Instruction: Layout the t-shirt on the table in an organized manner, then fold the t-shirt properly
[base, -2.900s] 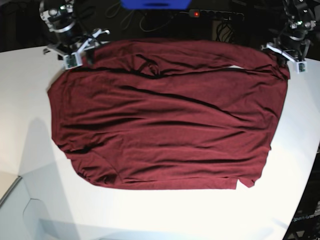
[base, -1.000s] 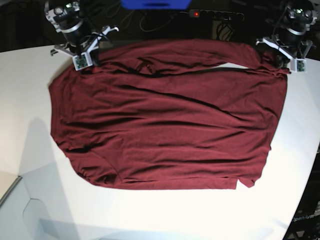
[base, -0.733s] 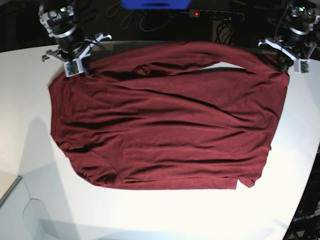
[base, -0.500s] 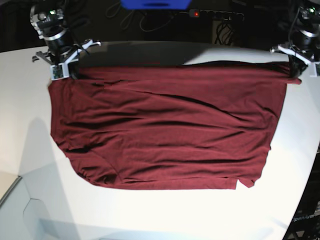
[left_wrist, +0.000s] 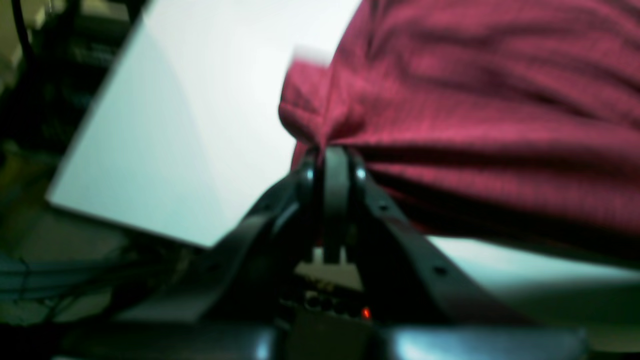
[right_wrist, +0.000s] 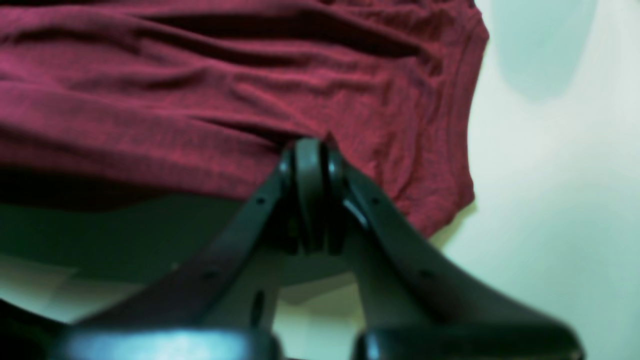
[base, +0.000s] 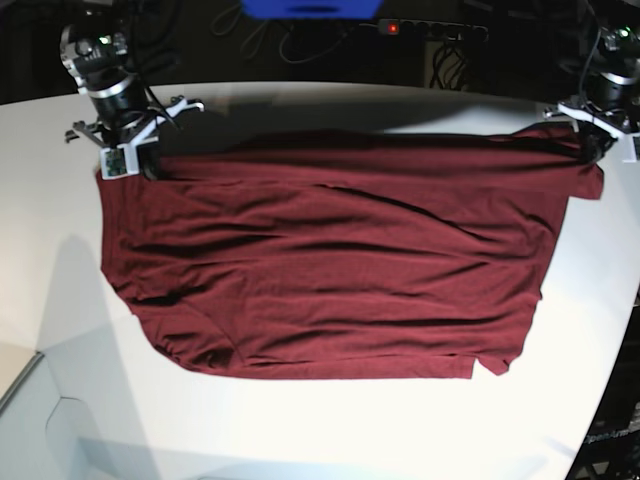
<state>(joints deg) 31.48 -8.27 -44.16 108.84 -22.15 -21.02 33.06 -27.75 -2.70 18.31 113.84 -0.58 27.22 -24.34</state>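
Observation:
The dark red t-shirt (base: 330, 260) lies spread and wrinkly over the white table (base: 320, 430), its far edge pulled into a raised band between the two arms. At the far right of the base view my left gripper (base: 590, 152) is shut on the shirt's far right corner; the left wrist view shows the black jaws (left_wrist: 334, 160) pinching a fold of maroon cloth (left_wrist: 475, 125). At the far left my right gripper (base: 140, 160) is shut on the far left corner, the fabric (right_wrist: 200, 100) bunched at its closed fingertips (right_wrist: 311, 150).
A power strip (base: 430, 30) with a red light and loose cables lie in the dark behind the table's far edge. A blue object (base: 312, 8) sits at the top centre. The table's curved edge runs down the right side (base: 625, 330).
Both arms have moved outward and pulled the folded sleeve band taut, then eased back slightly toward the camera. The far edge now forms one straighter line, where it was a loose arch.

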